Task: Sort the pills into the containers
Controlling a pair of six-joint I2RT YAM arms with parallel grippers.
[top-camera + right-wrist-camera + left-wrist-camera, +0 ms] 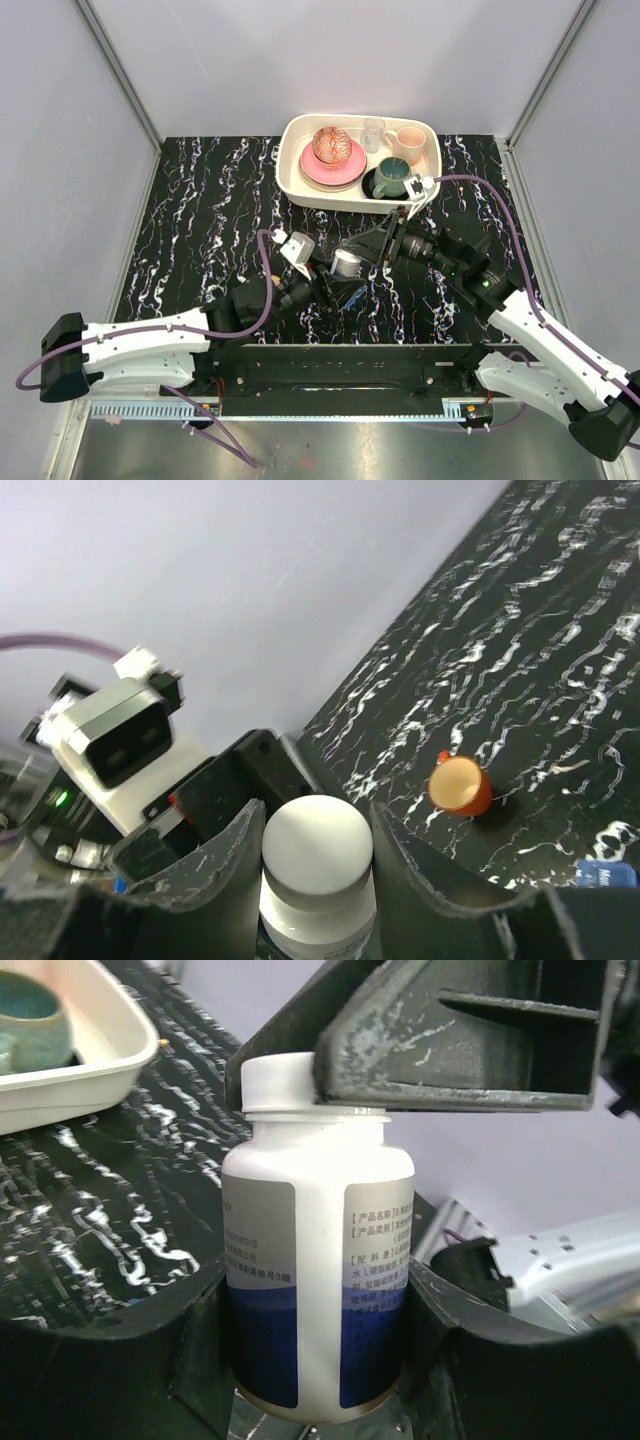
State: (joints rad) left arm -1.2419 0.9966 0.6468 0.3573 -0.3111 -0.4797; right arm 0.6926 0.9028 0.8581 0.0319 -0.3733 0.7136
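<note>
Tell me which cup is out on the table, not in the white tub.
The small orange cup, seen from the right wrist, on the black marbled table. The teal mug, pink cup and clear glass all sit inside the tub.

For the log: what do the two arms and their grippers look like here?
The left arm and right arm share white links, black joints and black end caps. A purple cable loops to each wrist's white camera box. The left gripper and right gripper have dark, angular fingers, scuffed pale.
</note>
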